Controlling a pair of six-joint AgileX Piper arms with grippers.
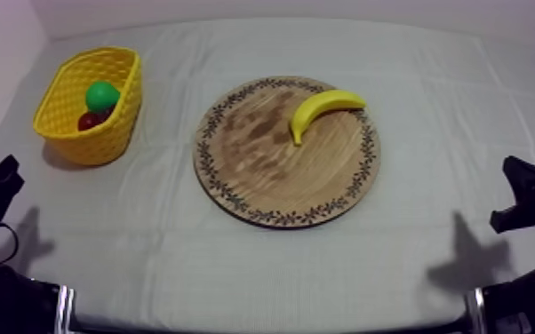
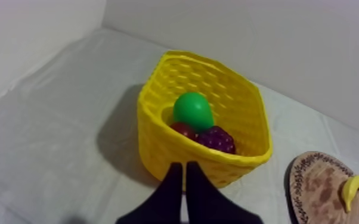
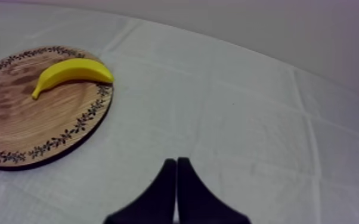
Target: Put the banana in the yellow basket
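A yellow banana (image 1: 323,110) lies on the far right part of the round wooden board (image 1: 271,169), its stem toward the board's middle. In the right wrist view the banana (image 3: 71,72) rests near the board's (image 3: 27,119) patterned rim. The yellow basket (image 1: 91,105) stands at the far left. My left gripper (image 1: 4,170) rests low at the left, shut, its fingers (image 2: 183,179) together as a wedge just short of the basket (image 2: 176,143). Over bare cloth low at the right sits my right gripper (image 1: 513,169), shut as well; its wedge (image 3: 176,173) is well clear of the board.
In the basket lie a green pear (image 2: 192,109), a small red fruit (image 2: 182,129) and a dark bunch of grapes (image 2: 216,139). Walls close off the far side and the left of the table. Open cloth (image 1: 262,266) stretches in front of the board.
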